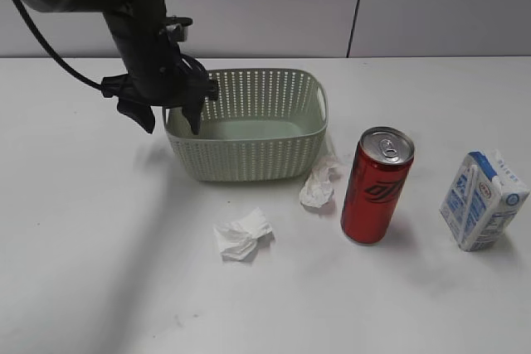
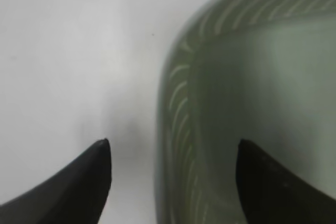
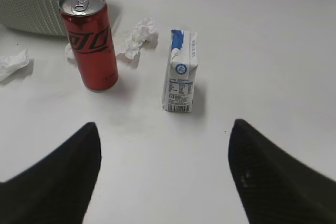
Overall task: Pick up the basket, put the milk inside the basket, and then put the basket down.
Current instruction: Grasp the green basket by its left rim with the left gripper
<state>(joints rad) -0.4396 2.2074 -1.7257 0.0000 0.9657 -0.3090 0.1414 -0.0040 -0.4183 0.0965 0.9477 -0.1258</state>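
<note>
Our left hand (image 1: 172, 113) open, straddling basket (image 1: 249, 126) left wall; we close squarely on rim. Right hand (image 3: 165, 174) open near milk (image 3: 181, 72).

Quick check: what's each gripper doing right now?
Left gripper: open, fingers straddling the basket wall, not closed on it.
Right gripper: open, empty, above the table facing the milk.

White table (image 1: 83, 246) with basket (image 1: 249, 155), milk (image 1: 483, 201), red can (image 1: 377, 186), crumpled tissues (image 1: 242, 236).

Looks like lab/test bench: plain white table (image 1: 99, 288), bare grey panel wall (image 1: 274, 2) behind, robot arm (image 1: 137, 22), staged props only.
</note>
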